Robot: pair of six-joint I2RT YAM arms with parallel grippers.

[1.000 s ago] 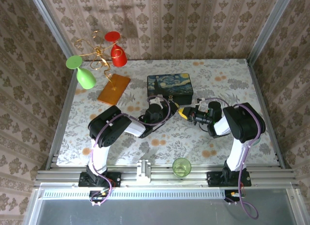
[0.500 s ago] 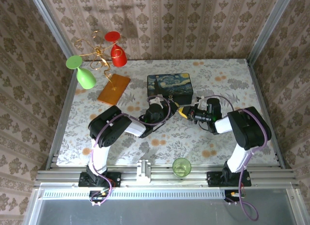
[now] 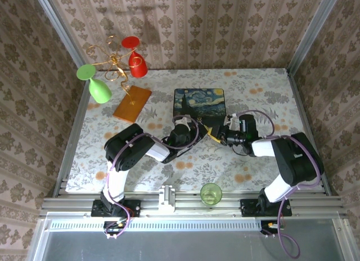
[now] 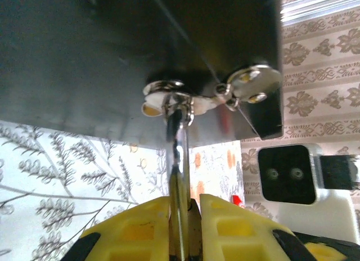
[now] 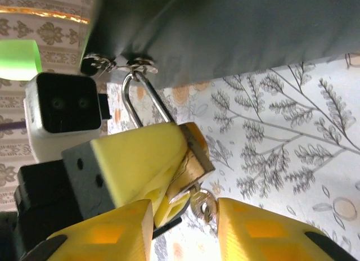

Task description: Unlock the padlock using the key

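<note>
The brass padlock (image 5: 194,154) hangs by its silvery shackle (image 5: 140,100) from the clasp ring (image 5: 139,63) of the painted box (image 3: 198,100). My left gripper (image 4: 184,200) is shut on the padlock body, whose thin edge (image 4: 180,216) shows between its yellow fingers. The silvery key (image 5: 202,206) sticks out of the padlock's bottom. My right gripper (image 5: 185,207) is open, one jaw on each side of the key's head, which is close to the right finger (image 5: 264,233). Seen from above, both grippers meet in front of the box near the padlock (image 3: 209,129).
A green cup (image 3: 211,193) stands by the front rail between the arm bases. An orange board (image 3: 132,103) lies at the back left, beside a green glass (image 3: 100,89) and a red glass (image 3: 136,61) on a gold wire stand. Patterned walls enclose the table.
My right gripper has opened off the key's head. The painted box has shifted slightly and now shows its lid more squarely. The right arm's elbow has swung out to the right.
</note>
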